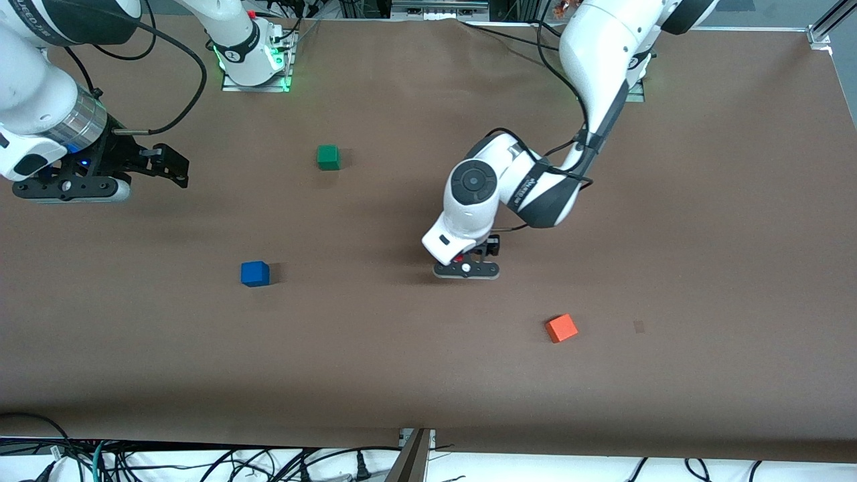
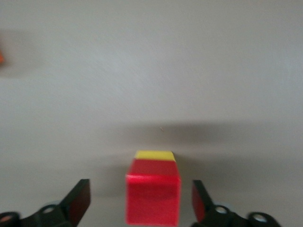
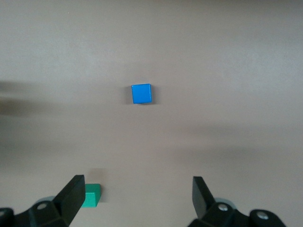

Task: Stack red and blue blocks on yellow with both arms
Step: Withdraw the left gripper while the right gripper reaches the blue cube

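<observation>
Looking across the brown matte table [image 1: 669, 281] from the right arm's end, you are seeing no containers, only small matte cubes with square faces and crisp edges. Your right gripper [image 1: 175, 166] is hanging over bare cloth at the right arm's end, fingers spread wide and holding nothing; that arm is waiting. The blue block [image 1: 255, 274] is sitting alone on the table, nearer the front camera than the green cube [image 1: 328, 157]. Your left gripper [image 2: 141, 201] is standing over the stack near the table's middle, its fingers [image 2: 79, 198] parted and clear of the red block [image 2: 153, 196] on both sides. The red block is resting on top of the yellow cube [image 2: 155, 155], whose edge is only just peeking out. The orange cube [image 1: 561, 328] is lying apart, nearer the front camera, toward the left arm's end.
</observation>
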Robot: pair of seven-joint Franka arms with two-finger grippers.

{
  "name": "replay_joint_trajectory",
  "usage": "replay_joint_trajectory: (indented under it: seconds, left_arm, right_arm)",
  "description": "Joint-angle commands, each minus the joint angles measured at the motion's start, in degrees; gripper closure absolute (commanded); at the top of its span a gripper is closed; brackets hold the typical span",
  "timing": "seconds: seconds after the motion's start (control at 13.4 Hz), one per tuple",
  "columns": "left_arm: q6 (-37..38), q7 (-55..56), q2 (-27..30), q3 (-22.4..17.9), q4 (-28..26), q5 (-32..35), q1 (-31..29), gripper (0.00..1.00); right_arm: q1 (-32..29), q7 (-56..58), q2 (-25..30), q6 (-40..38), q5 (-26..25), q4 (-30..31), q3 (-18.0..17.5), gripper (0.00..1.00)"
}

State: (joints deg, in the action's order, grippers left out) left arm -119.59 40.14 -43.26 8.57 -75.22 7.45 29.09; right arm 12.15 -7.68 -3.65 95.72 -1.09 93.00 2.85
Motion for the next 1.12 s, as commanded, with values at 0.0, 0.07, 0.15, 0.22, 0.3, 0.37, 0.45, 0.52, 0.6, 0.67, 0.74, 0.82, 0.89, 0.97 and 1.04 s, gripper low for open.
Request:
replay_joint_trajectory:
  seconds: [0.0,0.07,0.15,0.22,0.3,0.37,0.45,0.52,0.6,0.67,0.74,0.82,0.89,0.97,1.04]
  left_arm:
    - [6.3,-1.2,3.9,0.7,4.3,0.9,-7.3,0.00]
    - [9.2,-3.7,4.8,0.7,6.2,0.9,-9.9,0.00]
    - [11.4,-7.6,5.8,0.6,7.9,0.7,-12.5,0.00]
    - [12.1,-10.7,6.4,0.7,9.2,0.6,-15.5,0.00]
    - [12.4,-12.2,7.0,1.1,9.7,0.6,-18.2,0.00]
    - [13.1,-12.4,8.4,1.0,9.7,0.6,-20.5,0.00]
    - [13.5,-12.5,9.7,1.0,9.7,0.6,-22.8,0.00]
    - [14.8,-14.0,10.9,1.1,9.6,0.7,-24.7,0.00]
    - [17.3,-17.8,12.0,1.1,9.6,0.6,-26.3,0.00]
    - [19.5,-22.3,12.9,1.2,9.7,0.4,-28.6,0.00]
    - [21.1,-25.8,14.2,0.9,9.7,-1.9,-30.8,0.00]
    - [22.5,-28.2,15.6,0.8,9.5,-3.7,-33.2,0.00]
    - [24.5,-30.5,16.3,0.9,9.5,-4.2,-35.3,0.00]
    - [26.0,-33.2,17.3,0.9,9.4,-4.2,-36.9,0.00]
    - [26.9,-35.5,18.5,0.9,9.0,-4.4,-38.1,0.00]
  right_arm:
    - [-0.2,-0.2,-1.3,-0.2,0.3,-1.1,0.0,0.00]
    - [-0.4,0.2,-2.1,-0.3,0.3,-1.2,0.0,0.00]
    - [-0.4,0.1,-3.7,-0.7,0.2,-1.2,0.0,0.00]
    - [-0.3,0.4,-6.0,-0.7,-0.1,-1.2,0.0,0.00]
    - [-0.6,2.2,-8.8,-0.7,0.0,-1.2,0.1,0.00]
    - [-0.9,4.5,-11.2,-0.4,0.5,-1.2,0.5,0.00]
    - [-1.4,5.3,-11.7,0.6,0.0,-1.2,0.6,0.00]
    - [-1.9,5.3,-12.8,2.0,0.2,-1.1,0.7,0.00]
    - [-2.7,5.1,-14.9,4.8,0.4,-0.8,0.6,0.00]
    - [-3.6,5.4,-16.4,7.4,0.7,-0.5,0.6,0.00]
    - [-4.2,5.4,-17.8,9.4,0.7,-0.1,0.6,0.00]
    - [-4.4,5.2,-19.1,10.2,0.8,0.0,0.6,0.00]
    - [-4.3,4.5,-20.4,10.8,0.9,0.0,0.6,0.00]
    - [-4.3,4.4,-21.3,12.1,1.0,0.0,0.5,0.00]
    - [-4.0,4.4,-22.2,14.0,1.0,0.0,0.4,0.00]
